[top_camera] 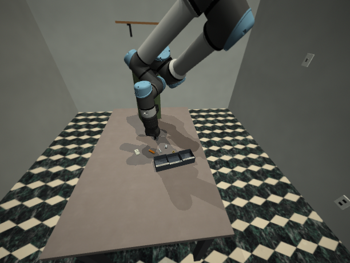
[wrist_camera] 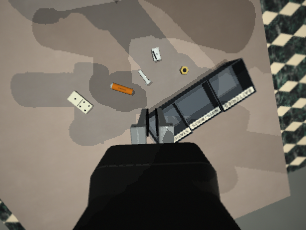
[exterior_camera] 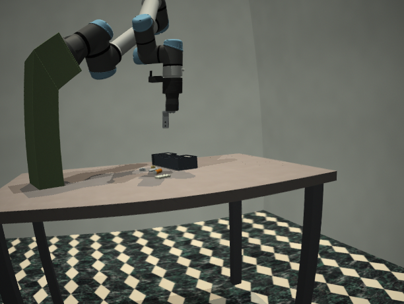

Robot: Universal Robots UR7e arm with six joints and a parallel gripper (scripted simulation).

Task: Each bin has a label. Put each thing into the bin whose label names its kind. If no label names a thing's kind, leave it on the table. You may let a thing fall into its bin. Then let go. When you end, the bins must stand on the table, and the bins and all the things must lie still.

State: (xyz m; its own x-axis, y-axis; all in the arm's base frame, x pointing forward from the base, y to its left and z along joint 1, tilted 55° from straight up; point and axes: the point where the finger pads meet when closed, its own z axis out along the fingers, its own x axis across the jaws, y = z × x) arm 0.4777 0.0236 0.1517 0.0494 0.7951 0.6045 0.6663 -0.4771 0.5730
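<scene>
My gripper (top_camera: 155,138) hangs high above the table, behind the loose things; it also shows in the side view (exterior_camera: 166,123) and the wrist view (wrist_camera: 152,131). Its fingers stand a narrow gap apart and I see nothing between them. A row of three dark labelled bins (top_camera: 174,159) (wrist_camera: 207,100) stands on the table. Left of and behind the bins lie a white domino (top_camera: 137,152) (wrist_camera: 80,102), an orange cylinder (top_camera: 151,151) (wrist_camera: 122,89), a small white bolt (top_camera: 160,150) (wrist_camera: 144,77), a small white-grey part (top_camera: 165,147) (wrist_camera: 157,54) and a brass nut (top_camera: 173,151) (wrist_camera: 184,70). The labels are too small to read.
The arm's green pedestal (exterior_camera: 43,132) stands at the back end of the table. The table's right edge runs close past the bins.
</scene>
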